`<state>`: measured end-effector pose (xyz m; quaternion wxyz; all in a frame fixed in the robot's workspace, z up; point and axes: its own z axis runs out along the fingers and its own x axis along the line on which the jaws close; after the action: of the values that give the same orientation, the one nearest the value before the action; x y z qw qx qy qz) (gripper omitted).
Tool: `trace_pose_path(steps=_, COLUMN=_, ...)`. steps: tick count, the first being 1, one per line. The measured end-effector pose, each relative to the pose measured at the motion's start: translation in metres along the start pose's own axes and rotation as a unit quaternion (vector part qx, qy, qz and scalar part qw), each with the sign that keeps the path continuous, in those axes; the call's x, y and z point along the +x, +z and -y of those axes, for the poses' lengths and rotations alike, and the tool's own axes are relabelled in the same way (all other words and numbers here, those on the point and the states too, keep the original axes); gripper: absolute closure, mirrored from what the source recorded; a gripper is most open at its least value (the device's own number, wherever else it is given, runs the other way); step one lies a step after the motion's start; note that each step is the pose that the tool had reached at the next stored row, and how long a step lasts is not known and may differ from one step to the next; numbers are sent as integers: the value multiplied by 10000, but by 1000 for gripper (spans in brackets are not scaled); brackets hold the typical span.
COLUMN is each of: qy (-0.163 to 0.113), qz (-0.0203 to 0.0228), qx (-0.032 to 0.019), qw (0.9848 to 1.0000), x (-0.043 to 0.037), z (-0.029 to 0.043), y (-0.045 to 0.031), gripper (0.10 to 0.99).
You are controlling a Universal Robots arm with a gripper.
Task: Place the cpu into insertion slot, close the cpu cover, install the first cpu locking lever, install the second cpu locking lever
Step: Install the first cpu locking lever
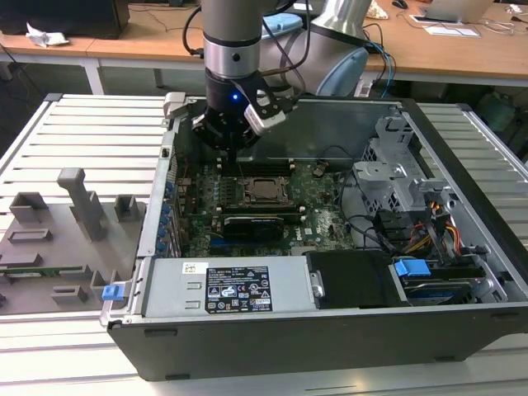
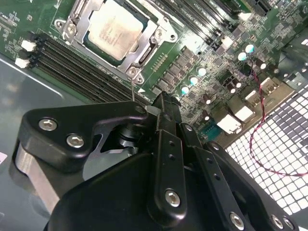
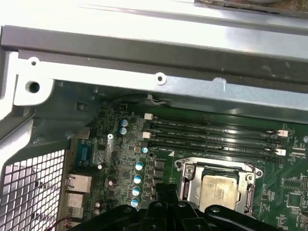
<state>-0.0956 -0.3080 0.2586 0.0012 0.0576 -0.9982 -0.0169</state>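
Nearest in the exterior view, along the front of the open dark-grey metal computer case point(image 1: 462, 326): a silvery-grey power supply box point(image 1: 227, 288) bearing a black label, a small blue plastic clip point(image 1: 111, 291) at its corner toward the exterior view's left. Farther in, on the green motherboard point(image 1: 318, 219): the pale silvery-grey square cpu point(image 1: 266, 189) seated in its socket, framed by the thin dark-grey metal cpu cover point(image 2: 140, 56) lying flat around it, long black memory slots point(image 3: 211, 135) just beside. Above the board's far edge, near the socket but apart from it: the black gripper point(image 2: 163, 103), fingers drawn narrow together, nothing visibly between them.
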Motion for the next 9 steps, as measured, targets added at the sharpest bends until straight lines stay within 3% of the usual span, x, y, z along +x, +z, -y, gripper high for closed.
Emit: trace_pose_path(steps=9, qy=4, qz=0, qx=0, qw=10000, x=8, z=-108, y=16, gripper=980)
